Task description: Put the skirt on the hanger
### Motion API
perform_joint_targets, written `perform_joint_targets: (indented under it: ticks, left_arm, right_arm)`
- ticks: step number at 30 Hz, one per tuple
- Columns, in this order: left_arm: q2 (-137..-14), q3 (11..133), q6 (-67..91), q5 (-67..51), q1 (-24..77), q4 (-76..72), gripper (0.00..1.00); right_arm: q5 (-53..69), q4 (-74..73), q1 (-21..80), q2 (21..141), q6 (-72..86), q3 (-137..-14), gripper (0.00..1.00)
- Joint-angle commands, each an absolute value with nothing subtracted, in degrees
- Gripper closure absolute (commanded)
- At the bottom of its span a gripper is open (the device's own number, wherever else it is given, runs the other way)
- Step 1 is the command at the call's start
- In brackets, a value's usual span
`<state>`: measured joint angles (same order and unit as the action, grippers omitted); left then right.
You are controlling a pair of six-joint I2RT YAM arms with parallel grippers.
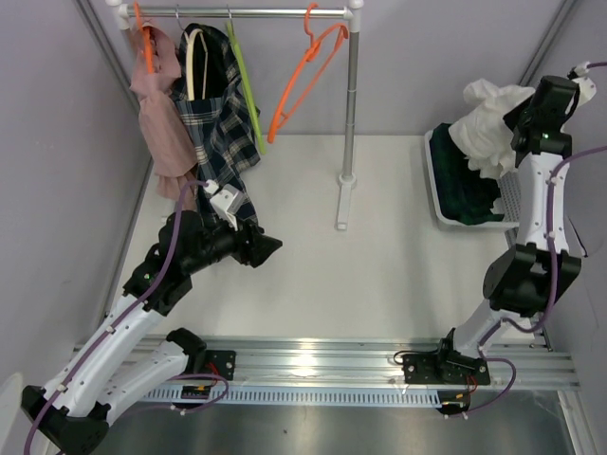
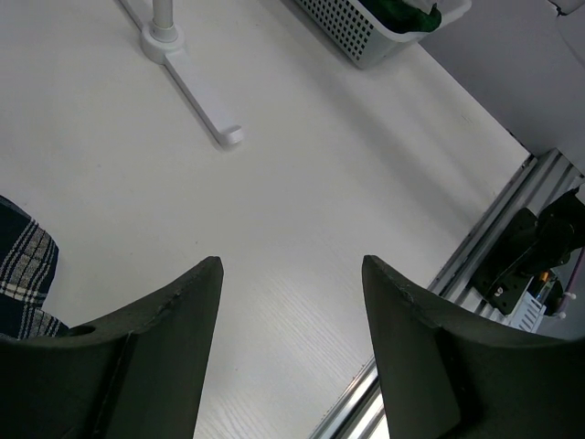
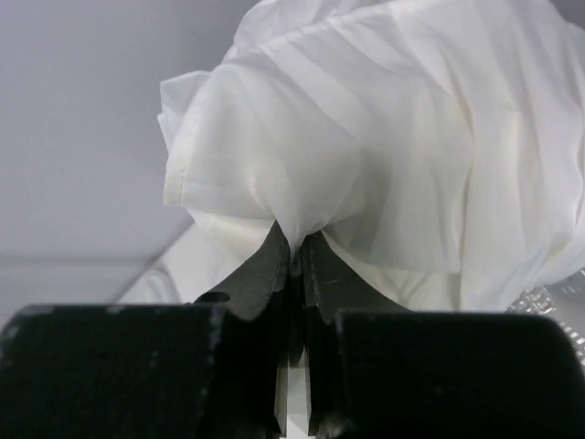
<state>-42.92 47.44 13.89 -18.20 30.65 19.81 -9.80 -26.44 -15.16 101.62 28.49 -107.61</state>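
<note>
A white skirt (image 1: pixel 486 116) hangs bunched above the basket at the right, and it fills the right wrist view (image 3: pixel 384 137). My right gripper (image 1: pixel 513 127) (image 3: pixel 296 242) is shut on a fold of it, the cloth pinched between the fingertips. An empty orange hanger (image 1: pixel 308 71) hangs tilted on the rail near the right end of the rack. My left gripper (image 1: pixel 270 248) (image 2: pixel 292 265) is open and holds nothing. It hovers over the bare table beside the hem of the plaid garment.
On the rack hang a pink garment (image 1: pixel 161 114), a plaid garment (image 1: pixel 223 123) (image 2: pixel 23 274) and a green hanger (image 1: pixel 248 90). The rack's pole (image 1: pixel 351 114) and foot (image 2: pixel 196 87) stand mid-table. A white basket (image 1: pixel 441 199) (image 2: pixel 366 27) holds dark green cloth (image 1: pixel 469 185).
</note>
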Motion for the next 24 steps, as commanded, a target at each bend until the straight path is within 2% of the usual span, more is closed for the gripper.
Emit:
perform_joint_targets:
  ticks: [1,8,9,13,17,22,24]
  left_arm:
    - [-42.5,49.0,12.6,-17.5,30.9,18.4,0.32]
    - [-41.7,49.1,13.1,-16.8,30.9,18.5,0.32]
    - [-41.7,49.1,13.3,-16.7,30.9,18.5,0.32]
    - [-41.4,49.0,14.0,-16.8,30.9,18.2,0.32]
    - [-41.3,49.0,14.5,-16.8,30.9,17.9,0.32]
    - [-42.9,48.3,15.7,-16.7,30.9,16.4,0.32]
    - [-43.9,47.7,16.6,-17.0,30.9,16.0,0.32]
  right_arm:
    - [-7.1,-25.2,-12.8,92.7,30.2,-107.0,1.00]
    - [-11.2,-30.2,1.0,79.3,28.3,-101.6,1.00]
    - [-11.9,-29.9,6.6,77.7,28.0,-99.9,1.00]
    - [-22.5,-30.8,19.1,68.9,29.7,-91.6,1.00]
    - [-22.6,-27.9,28.2,62.4,37.1,-78.6,1.00]
    - [-18.4,-22.6,37.0,63.9,47.5,-63.3,1.00]
    - [-12.3,-20.8,36.8,68.4,48.9,-59.7,0.92]
